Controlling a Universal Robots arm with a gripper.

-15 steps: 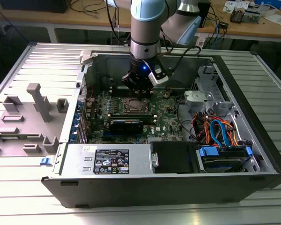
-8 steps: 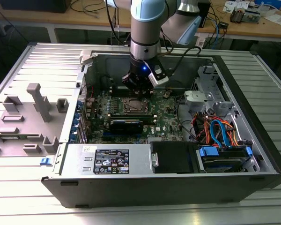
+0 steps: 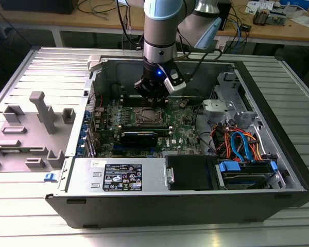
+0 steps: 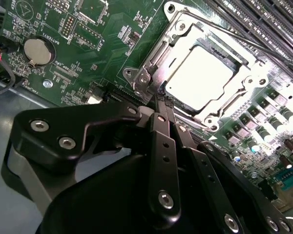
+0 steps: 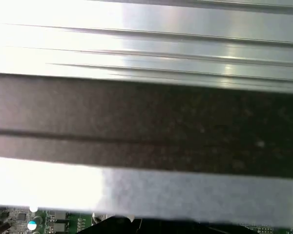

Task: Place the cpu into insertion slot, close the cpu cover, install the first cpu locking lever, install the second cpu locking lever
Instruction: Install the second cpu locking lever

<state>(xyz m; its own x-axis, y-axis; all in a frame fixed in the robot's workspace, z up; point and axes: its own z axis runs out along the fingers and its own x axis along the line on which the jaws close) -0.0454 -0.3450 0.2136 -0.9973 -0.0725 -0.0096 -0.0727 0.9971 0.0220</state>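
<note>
The cpu (image 4: 199, 73) lies flat in the insertion slot (image 4: 216, 118), its shiny top bright in the second wrist view. The silvery cpu cover (image 4: 154, 56) lies down around it, and the chip shows through its square cut-out. A thin metal locking lever (image 4: 219, 35) runs along the side of the socket next to the memory slots. My gripper (image 4: 162, 100) is shut, with its black fingers (image 4: 158, 127) pressed together and their tips at the socket's hinge corner. In the exterior view the gripper (image 3: 153, 103) hangs just above the socket (image 3: 146, 116) inside the open computer case.
Long black memory slots (image 4: 256, 19), a coin battery (image 4: 36, 51) and a row of capacitors (image 4: 263, 131) surround the socket. A black card (image 3: 139, 137), the power supply (image 3: 123, 177) and drive cables (image 3: 242, 144) fill the case. A grey fixture (image 3: 41, 110) stands at the exterior view's left.
</note>
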